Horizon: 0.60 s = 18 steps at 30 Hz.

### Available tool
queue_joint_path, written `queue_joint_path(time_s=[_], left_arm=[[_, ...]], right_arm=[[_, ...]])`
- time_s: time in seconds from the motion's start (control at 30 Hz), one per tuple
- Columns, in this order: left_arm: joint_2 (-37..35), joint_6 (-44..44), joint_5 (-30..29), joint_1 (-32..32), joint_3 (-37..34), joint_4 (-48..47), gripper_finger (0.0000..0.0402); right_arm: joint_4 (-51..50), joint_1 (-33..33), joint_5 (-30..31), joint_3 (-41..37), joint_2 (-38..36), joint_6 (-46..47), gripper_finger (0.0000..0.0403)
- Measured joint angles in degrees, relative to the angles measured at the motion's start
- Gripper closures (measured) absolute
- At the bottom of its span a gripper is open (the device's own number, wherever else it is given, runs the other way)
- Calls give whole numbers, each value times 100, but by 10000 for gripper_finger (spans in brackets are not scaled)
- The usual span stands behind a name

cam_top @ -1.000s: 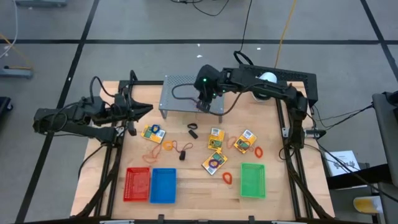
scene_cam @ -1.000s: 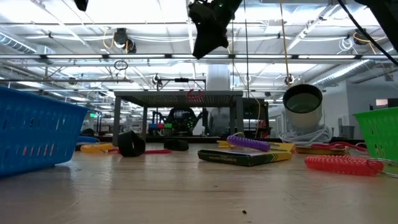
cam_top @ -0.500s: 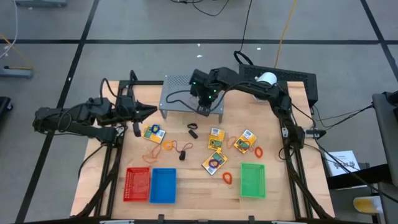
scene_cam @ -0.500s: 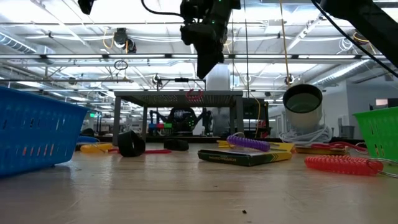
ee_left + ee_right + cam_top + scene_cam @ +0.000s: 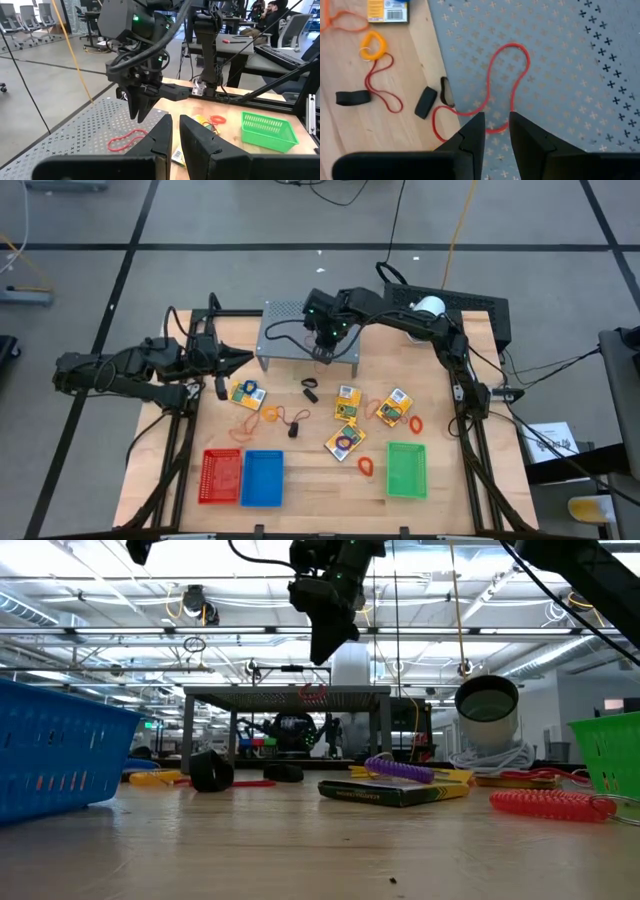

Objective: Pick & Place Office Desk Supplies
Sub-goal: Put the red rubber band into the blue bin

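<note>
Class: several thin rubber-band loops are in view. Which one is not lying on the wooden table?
The red loop lying on the grey perforated shelf, directly under the right gripper. The other loops lie on the wooden tabletop.

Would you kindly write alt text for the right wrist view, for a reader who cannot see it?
The right gripper hangs just above a red rubber-band loop lying on the grey perforated metal shelf, its jaws slightly parted over the band. Past the shelf's edge, the wooden table holds a second red rubber band, an orange ring and small black clips.

Overhead, table-level, two wrist cameras
</note>
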Motion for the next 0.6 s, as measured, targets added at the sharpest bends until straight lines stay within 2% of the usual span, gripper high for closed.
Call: queue_joint_path(time_s=[0.6], left_arm=[[1,-59,0,0,0,-125,360]], right_arm=[[548,-28,-5,-931,-13,-125,325]])
